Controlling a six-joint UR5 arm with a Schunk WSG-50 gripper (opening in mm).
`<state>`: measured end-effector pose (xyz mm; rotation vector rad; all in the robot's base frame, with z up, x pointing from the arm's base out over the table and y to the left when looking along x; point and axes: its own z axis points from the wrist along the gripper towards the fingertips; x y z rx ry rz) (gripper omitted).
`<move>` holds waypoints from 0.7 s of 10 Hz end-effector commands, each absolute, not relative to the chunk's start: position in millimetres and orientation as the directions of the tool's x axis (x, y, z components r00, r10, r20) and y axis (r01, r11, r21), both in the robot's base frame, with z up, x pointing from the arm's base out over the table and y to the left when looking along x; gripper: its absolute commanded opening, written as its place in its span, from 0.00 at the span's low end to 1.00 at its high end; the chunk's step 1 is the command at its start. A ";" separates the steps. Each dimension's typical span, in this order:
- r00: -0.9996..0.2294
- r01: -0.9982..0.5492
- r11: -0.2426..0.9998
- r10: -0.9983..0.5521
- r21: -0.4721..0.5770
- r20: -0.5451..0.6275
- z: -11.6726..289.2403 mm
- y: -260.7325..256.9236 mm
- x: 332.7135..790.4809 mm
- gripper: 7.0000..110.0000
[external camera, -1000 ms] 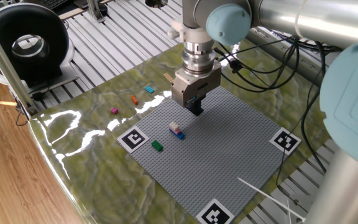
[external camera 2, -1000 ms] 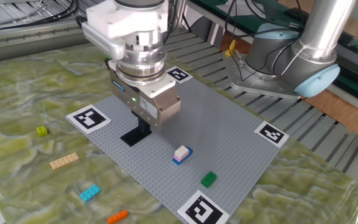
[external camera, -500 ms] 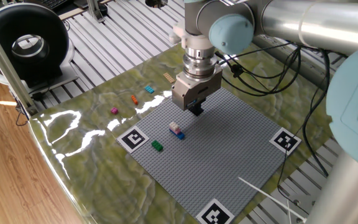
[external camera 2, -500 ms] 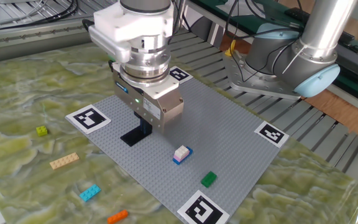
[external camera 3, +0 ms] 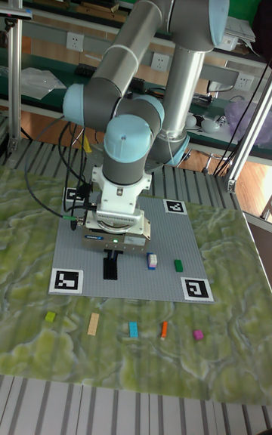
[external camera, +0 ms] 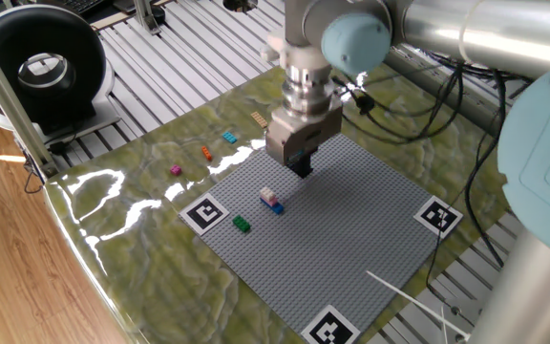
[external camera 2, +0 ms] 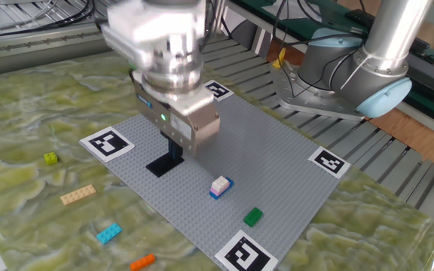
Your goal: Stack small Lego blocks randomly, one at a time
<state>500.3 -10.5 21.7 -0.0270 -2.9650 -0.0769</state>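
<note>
So the gripper (external camera 2: 173,151) hangs low over the grey baseplate (external camera 2: 277,162), its fingers right over the dark plate (external camera 2: 160,165) and maybe touching it. The jaws are nearly closed, though they're dark and hard to make out. The white-on-blue stack (external camera 2: 220,186) sits near it on the baseplate, and the green block (external camera 2: 253,217) is a bit further out. Off the baseplate on the mat: tan (external camera 2: 77,194), cyan (external camera 2: 108,233), orange (external camera 2: 143,261), yellow-green (external camera 2: 50,158), and magenta (external camera: 175,170)
</note>
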 end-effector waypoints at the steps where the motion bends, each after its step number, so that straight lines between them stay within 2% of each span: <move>1: -0.985 0.029 0.998 0.020 0.051 0.172 59.7 -0.4 516.9 0.00; 2: -0.994 0.050 0.998 0.045 0.048 0.103 69.7 5.5 539.4 0.00; 4: -0.989 0.016 0.999 0.020 0.030 -0.147 97.4 9.1 606.1 0.00; 5: -0.992 0.012 0.996 0.022 0.085 -0.122 101.2 27.9 602.9 0.00; 7: -0.990 -0.023 0.995 -0.009 0.102 -0.139 102.8 40.5 612.9 0.00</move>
